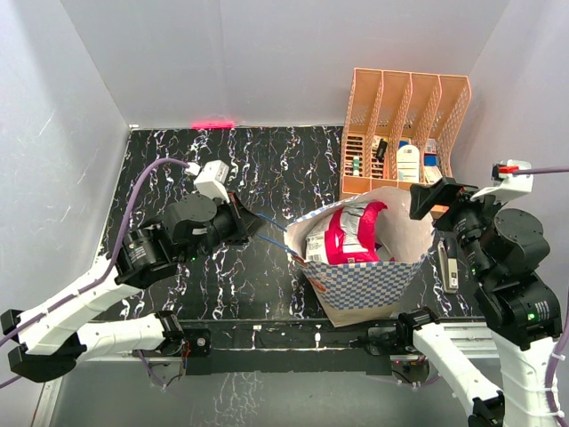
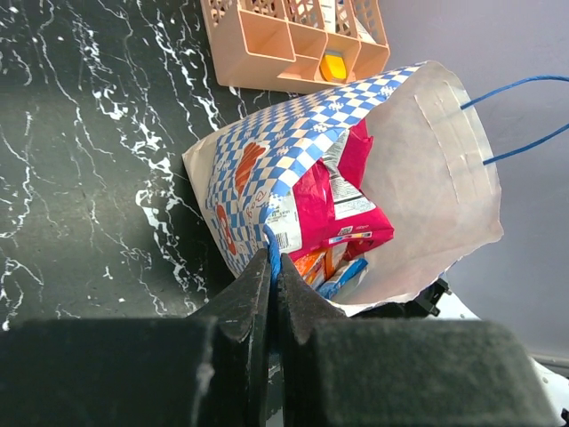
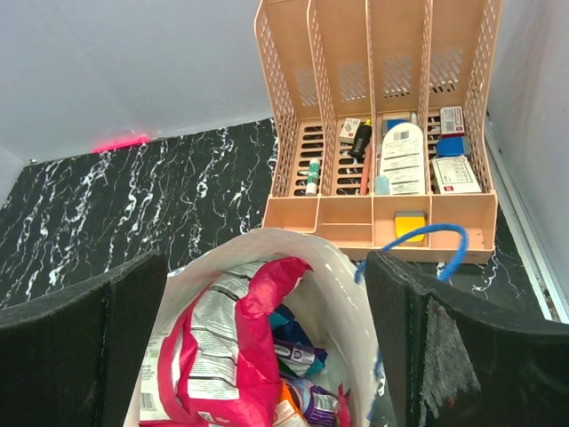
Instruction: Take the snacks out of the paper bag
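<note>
The paper bag, blue-and-white checkered outside, stands open at the table's front, right of centre. A large magenta-and-silver snack packet sticks out of its mouth. My left gripper is left of the bag, shut on its thin blue cord handle. The left wrist view shows the bag, the magenta packet and orange and blue packets below it. My right gripper is open above the bag's right rim. In the right wrist view it straddles the bag over the magenta packet and a purple packet.
A peach-orange slotted organizer with small items stands right behind the bag, also in the right wrist view. The bag's other blue handle loops up by my right finger. A small grey object lies right of the bag. Grey walls enclose the table.
</note>
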{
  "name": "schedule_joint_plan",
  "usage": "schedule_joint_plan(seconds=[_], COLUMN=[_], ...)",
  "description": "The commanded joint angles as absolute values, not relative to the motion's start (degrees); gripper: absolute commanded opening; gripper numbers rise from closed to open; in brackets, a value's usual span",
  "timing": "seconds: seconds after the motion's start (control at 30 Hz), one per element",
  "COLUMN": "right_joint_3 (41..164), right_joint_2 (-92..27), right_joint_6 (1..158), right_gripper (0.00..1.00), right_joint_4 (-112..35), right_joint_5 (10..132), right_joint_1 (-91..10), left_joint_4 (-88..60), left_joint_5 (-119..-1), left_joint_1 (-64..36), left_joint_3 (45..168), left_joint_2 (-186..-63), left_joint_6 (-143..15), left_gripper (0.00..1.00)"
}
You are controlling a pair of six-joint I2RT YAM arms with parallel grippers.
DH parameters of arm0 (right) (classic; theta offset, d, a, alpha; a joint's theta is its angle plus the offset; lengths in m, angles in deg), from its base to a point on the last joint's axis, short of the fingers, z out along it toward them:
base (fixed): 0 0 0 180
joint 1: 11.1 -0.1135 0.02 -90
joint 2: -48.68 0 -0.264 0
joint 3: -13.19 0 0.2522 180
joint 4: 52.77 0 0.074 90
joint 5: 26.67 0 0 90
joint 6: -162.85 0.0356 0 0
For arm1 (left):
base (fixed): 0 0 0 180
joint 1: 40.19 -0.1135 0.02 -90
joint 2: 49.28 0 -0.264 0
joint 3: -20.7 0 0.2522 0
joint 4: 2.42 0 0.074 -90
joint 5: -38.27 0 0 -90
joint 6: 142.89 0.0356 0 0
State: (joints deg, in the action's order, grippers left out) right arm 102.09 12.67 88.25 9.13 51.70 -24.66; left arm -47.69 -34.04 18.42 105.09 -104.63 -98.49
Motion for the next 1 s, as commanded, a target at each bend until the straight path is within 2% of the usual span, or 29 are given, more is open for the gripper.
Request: schedule_joint_plan(seconds=[0.0, 0.37, 0.67, 0.83, 0.87, 0.97], right_joint_3=[101.3, 99.0, 94.0, 90.5, 90.0, 89.3], right_joint_2=[14.8, 15.9, 15.2, 16.5, 16.6, 16.8], right_joint_6=[90.7, 98.9, 106.7, 105.7, 105.8, 105.6], right_gripper=[0.98, 0.98, 0.98, 0.98, 0.97, 0.85], right_joint_4=[6.2, 12.1, 11.5, 3.7, 2.3, -0.6], right_joint_5=[49.7, 36.4, 38.8, 45.6, 46.1, 47.8], right_joint_1=[-25.0, -25.0, -25.0, -25.0, -25.0, -25.1], left_joint_4=[-47.0, -47.1, -45.0, -43.0, -42.7, -42.5], left_joint_5=[-27.9, -28.3, -32.2, -33.8, -34.1, -34.6], left_joint_1=[18.2, 18.2, 18.2, 18.2, 18.2, 18.2], left_joint_3=[108.8, 108.6, 107.1, 105.6, 105.5, 105.3], left_joint_2=[-100.7, -100.6, -101.3, -101.0, -100.9, -101.0], left_joint_6=[-97.1, -97.0, -98.5, -99.6, -99.7, -100.0], left_gripper=[0.0, 0.0, 0.0, 0.0, 0.0, 0.0])
